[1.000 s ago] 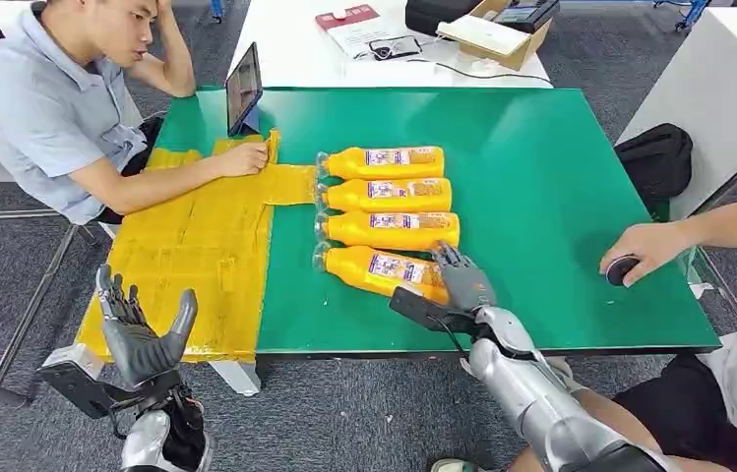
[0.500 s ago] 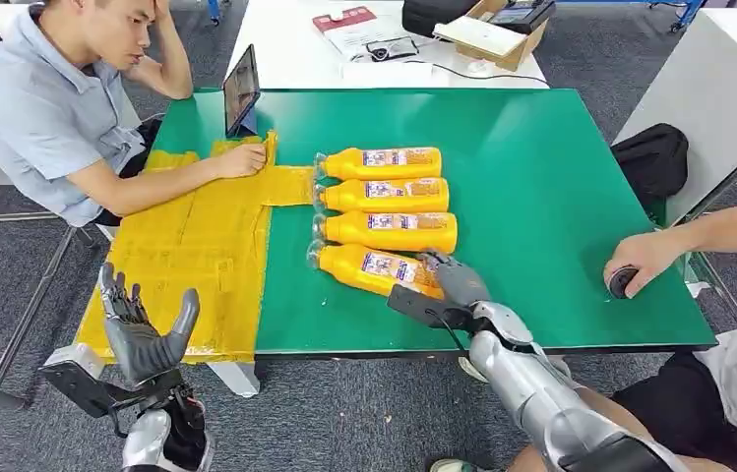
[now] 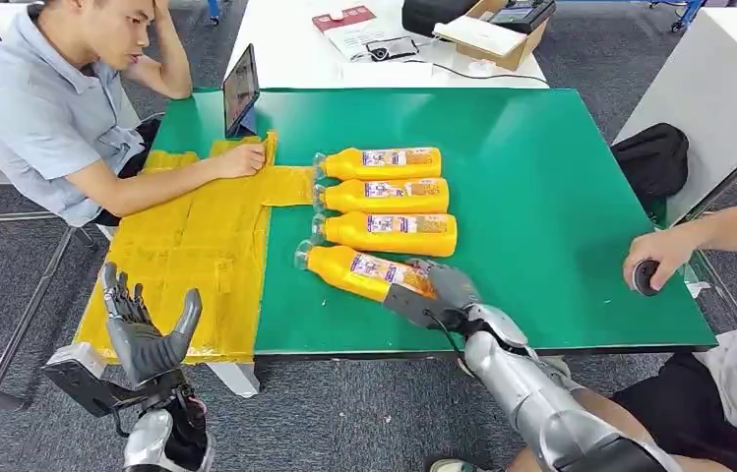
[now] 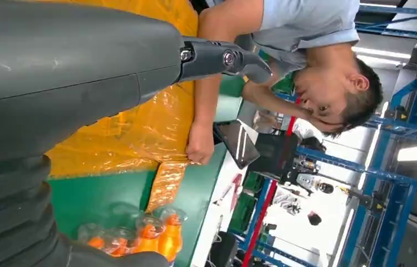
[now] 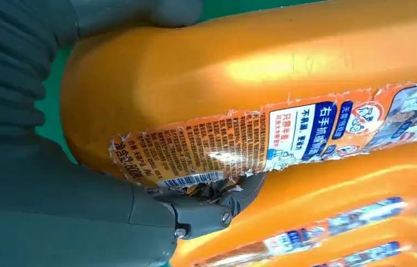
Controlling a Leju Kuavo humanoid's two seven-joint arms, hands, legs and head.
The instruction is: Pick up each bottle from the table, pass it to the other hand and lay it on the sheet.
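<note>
Right hand (image 3: pixel 448 287) grips the base end of the nearest bottle (image 3: pixel 359 270), lying on the bench (image 3: pixel 561 197) beside the yellow sheet (image 3: pixel 192 251). Likely full, smooth, rigid — hold mid-body. Left hand (image 3: pixel 143 329) waits, fingers spread, empty.

nearest bottle (image 3: pixel 364 272): base end hidden under right robot hand (image 3: pixel 443 287) | label print (image 5: pixel 217 147): large characters readable

Four bottles lie in a row on the worktop (image 3: pixel 541 177), one behind the other. The nearest bottle (image 3: pixel 359 271) is tilted and the right hand (image 3: pixel 448 287) is at its base end. The sheet (image 3: pixel 197 246) lies left of the bottles. The left hand (image 3: pixel 143 334) is before the worktop's left corner.
</note>
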